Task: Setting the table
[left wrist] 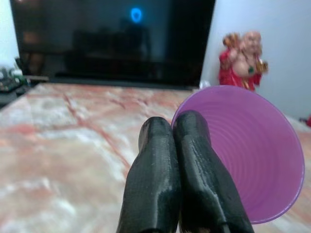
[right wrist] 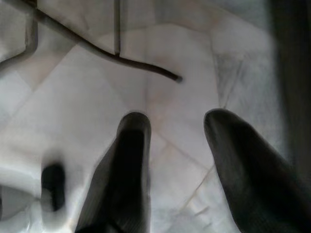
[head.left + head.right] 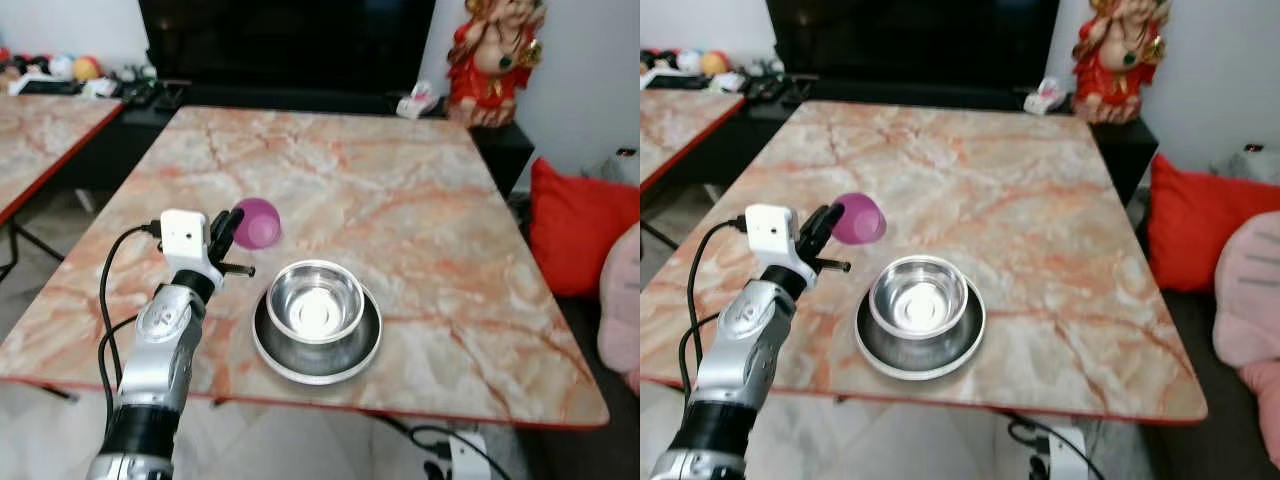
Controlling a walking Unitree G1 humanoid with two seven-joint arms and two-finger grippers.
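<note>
Over the marble surface (image 3: 400, 200), the left gripper (image 3: 226, 232) has its jaws pinched on the rim of a purple cup (image 3: 257, 222) held tipped on its side, just left of a steel bowl (image 3: 315, 300) sitting in a steel plate (image 3: 317, 350), while the right gripper (image 2: 177, 160) hangs over the tiled floor (image 2: 97, 97), jaws apart.

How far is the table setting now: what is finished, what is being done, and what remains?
Done: a steel bowl sits on a round steel plate near the marble table's front edge. In hand: the left gripper holds a purple plastic cup by its rim, tilted. Left: standing the cup on the table. The right gripper hangs open above the floor.
</note>
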